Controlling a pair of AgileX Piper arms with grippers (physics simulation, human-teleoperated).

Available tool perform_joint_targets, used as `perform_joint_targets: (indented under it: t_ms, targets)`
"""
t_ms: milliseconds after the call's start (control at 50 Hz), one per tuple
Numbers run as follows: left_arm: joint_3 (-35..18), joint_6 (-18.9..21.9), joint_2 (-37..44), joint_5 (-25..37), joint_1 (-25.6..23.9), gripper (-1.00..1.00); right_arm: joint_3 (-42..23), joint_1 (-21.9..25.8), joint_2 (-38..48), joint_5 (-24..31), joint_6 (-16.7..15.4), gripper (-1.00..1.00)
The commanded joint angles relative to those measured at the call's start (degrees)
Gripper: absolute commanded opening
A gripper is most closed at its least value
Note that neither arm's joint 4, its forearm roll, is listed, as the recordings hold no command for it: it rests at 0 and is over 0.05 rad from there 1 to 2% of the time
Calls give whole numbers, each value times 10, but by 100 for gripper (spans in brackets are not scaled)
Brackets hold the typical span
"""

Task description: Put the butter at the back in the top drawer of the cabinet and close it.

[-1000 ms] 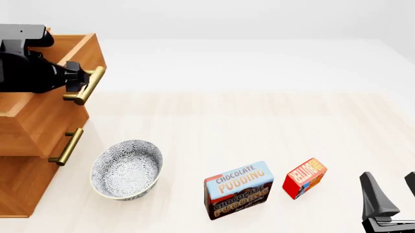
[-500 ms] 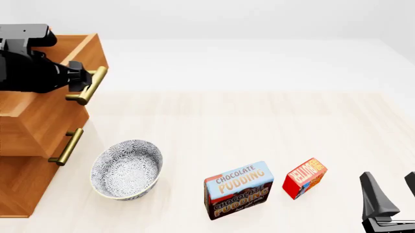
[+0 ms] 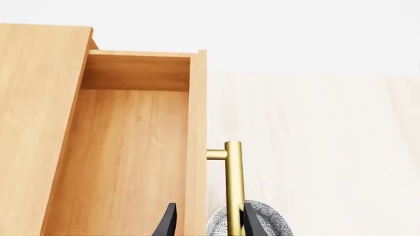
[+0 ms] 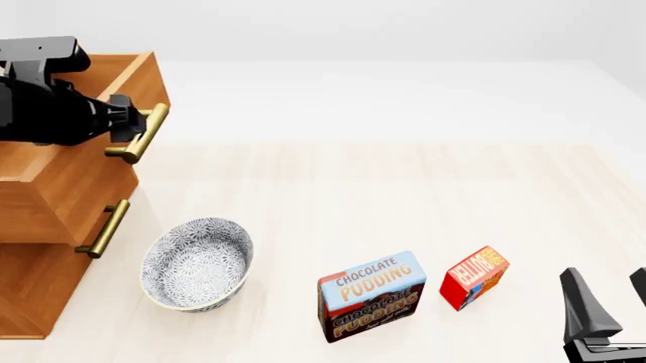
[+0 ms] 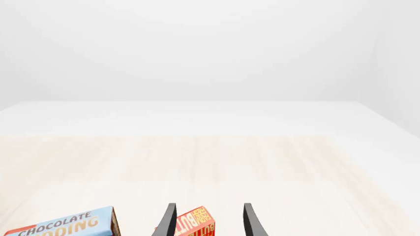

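Observation:
The butter [image 4: 474, 277], a small red and orange box, stands on the table near the front right, and its top shows in the right wrist view [image 5: 195, 223]. My right gripper [image 4: 604, 274] hovers open just right of it, holding nothing. The cabinet [image 4: 30, 280] is at the left with its top drawer [image 4: 60, 181] pulled out; the left wrist view shows the drawer's bare wooden inside [image 3: 131, 157]. My left gripper [image 4: 136, 125] is at the drawer's brass handle [image 3: 233, 182], its fingers spread wide across the handle and the drawer's front board.
A patterned grey bowl [image 4: 197, 263] sits in front of the cabinet, under the handle. The chocolate pudding box [image 4: 371, 296] stands just left of the butter. A lower drawer's handle [image 4: 103, 227] sticks out below the open drawer.
The top drawer has slid a little farther out to the right, and my left gripper has moved with its handle. The right arm has not moved.

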State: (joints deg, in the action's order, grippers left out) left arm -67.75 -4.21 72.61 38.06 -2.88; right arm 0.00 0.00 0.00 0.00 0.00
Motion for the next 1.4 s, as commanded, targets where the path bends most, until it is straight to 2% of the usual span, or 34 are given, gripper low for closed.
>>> perform_joint_targets:
  t_ms: [20,420,1400]
  targets:
    - [3,-11,-1,3,-5,100,0,0,0,0,0,100]
    - [-2,-47,-7,3,-27,100,0,0,0,0,0,100]
    - [17,-57,-8,-10,-45,100,0,0,0,0,0,100]
